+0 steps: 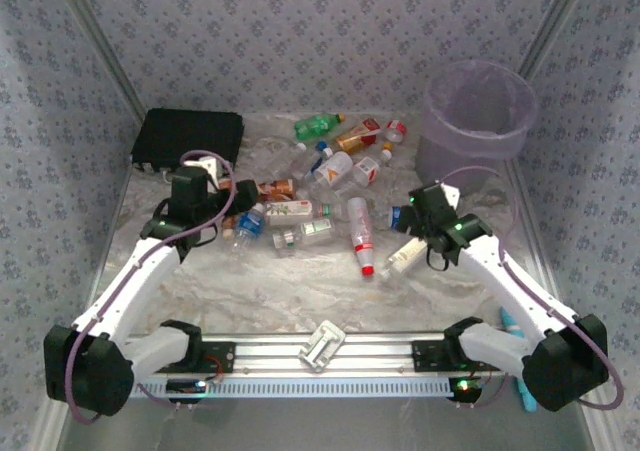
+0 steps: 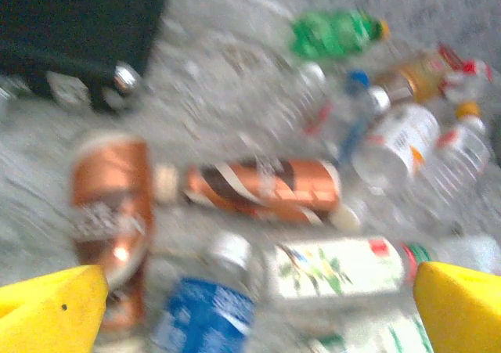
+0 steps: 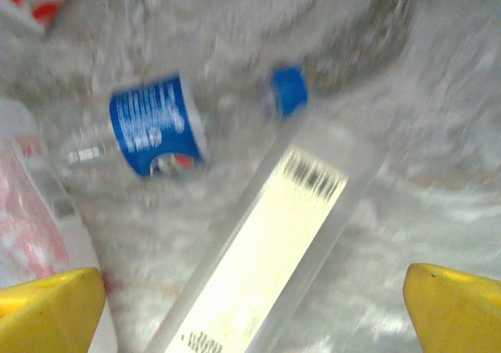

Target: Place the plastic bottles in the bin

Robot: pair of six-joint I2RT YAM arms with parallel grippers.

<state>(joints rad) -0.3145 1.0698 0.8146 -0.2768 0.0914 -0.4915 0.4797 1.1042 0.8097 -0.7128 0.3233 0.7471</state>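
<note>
Top external view is showing the bin [image 1: 450, 156] standing upright on the table [image 1: 300, 291]. The plastic bottles [image 1: 330, 186] are lying scattered on the tabletop to the bin's left and on its nearer side. A green bottle [image 1: 318, 125] is lying about level with the bin, well to its left. A black case [image 1: 188, 136] is sitting farther from the bin again, past the whole heap.

The right gripper [image 1: 408, 221] is hovering near the bin, on its nearer side. Its wrist view, though blurred, is showing the yellow fingers [image 3: 458, 306] standing wide apart and gripping nothing. A pale-labelled bottle [image 3: 274, 243] is lying slantwise between them, and a blue-labelled bottle [image 3: 156, 126] is lying just beyond it.

The left gripper [image 1: 240, 193] is hanging at the edge of the heap farthest from the bin. Its jaws are likewise spread and holding nothing, above a copper-labelled bottle [image 2: 262, 189] that is lying on its side.
</note>
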